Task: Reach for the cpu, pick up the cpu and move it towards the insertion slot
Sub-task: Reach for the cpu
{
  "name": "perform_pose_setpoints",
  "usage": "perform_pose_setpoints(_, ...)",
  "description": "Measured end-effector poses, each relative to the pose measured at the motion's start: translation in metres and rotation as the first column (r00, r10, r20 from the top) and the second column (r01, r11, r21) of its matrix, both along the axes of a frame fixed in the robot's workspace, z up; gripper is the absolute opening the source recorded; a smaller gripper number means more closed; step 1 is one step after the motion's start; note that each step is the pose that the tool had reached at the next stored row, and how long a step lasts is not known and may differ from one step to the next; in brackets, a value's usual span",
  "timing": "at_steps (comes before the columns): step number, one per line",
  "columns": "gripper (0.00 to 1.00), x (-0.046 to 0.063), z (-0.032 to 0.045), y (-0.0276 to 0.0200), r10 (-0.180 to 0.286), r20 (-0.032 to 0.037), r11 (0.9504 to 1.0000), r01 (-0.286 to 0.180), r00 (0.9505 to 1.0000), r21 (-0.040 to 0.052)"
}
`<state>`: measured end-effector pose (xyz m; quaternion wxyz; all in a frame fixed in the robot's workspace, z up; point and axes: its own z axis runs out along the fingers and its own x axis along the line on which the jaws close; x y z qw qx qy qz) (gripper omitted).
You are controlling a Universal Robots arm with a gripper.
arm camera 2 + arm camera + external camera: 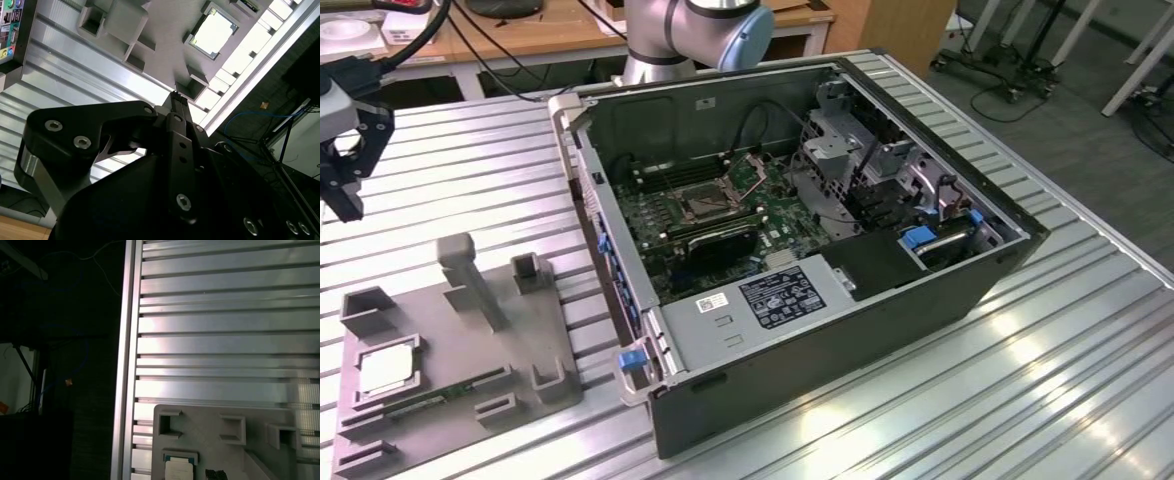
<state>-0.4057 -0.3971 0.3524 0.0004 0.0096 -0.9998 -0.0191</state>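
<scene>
Currently reach only: the cpu sits untouched in the grey tray, my claw hangs apart from that tray, closed, and the insertion slot lies well beyond the tray, unapproached.

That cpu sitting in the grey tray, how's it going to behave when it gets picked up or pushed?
The cpu looks thin, flat and rigid, so it should lift without flexing. Its smooth shiny top may be slippery. It sits in a recess of the grey tray, so pushing sideways probably won't shift it.
</scene>
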Motion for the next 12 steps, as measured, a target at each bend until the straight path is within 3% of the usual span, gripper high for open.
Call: perform_pose_setpoints(12, 0.11, -0.0029, -0.0004, 0.0000, 0.000, 0.0001, 1.0000, 0.000, 1.0000, 0.0001)
